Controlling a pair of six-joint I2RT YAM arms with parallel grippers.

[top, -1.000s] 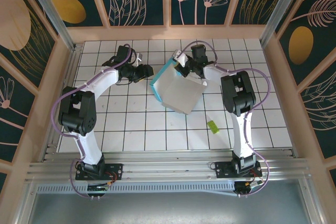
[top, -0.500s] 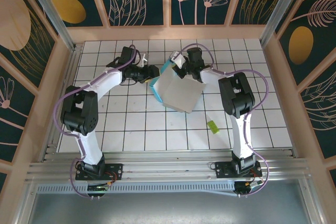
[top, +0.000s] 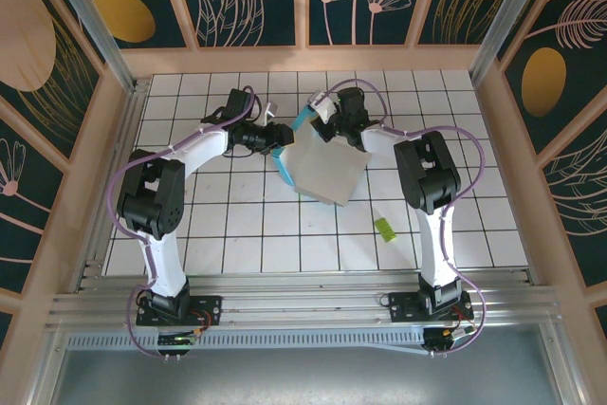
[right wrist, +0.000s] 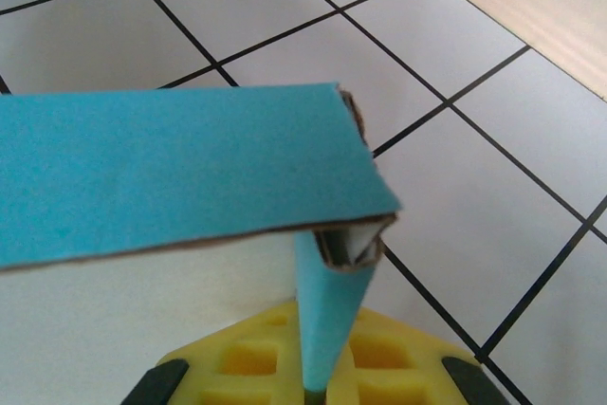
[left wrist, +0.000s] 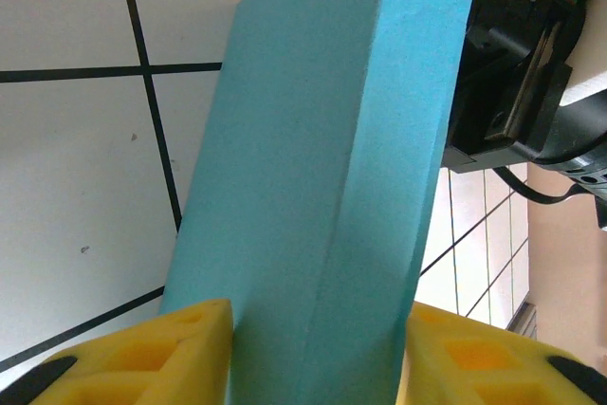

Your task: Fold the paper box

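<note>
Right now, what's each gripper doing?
Left gripper: partly open on the box, around its blue wall.
Right gripper: closed on the box's blue flap.

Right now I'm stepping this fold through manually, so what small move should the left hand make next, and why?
Probably press the left hand shut on the turquoise wall of the paper box: the wall stands between its yellow fingers, and the right hand pinches a corner flap, steadying it.

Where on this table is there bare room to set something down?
Bare: near tiles of the table, in front of the paper box, left of the lime-green strip. Crowded: far middle, where left gripper and right gripper meet the box.
</note>
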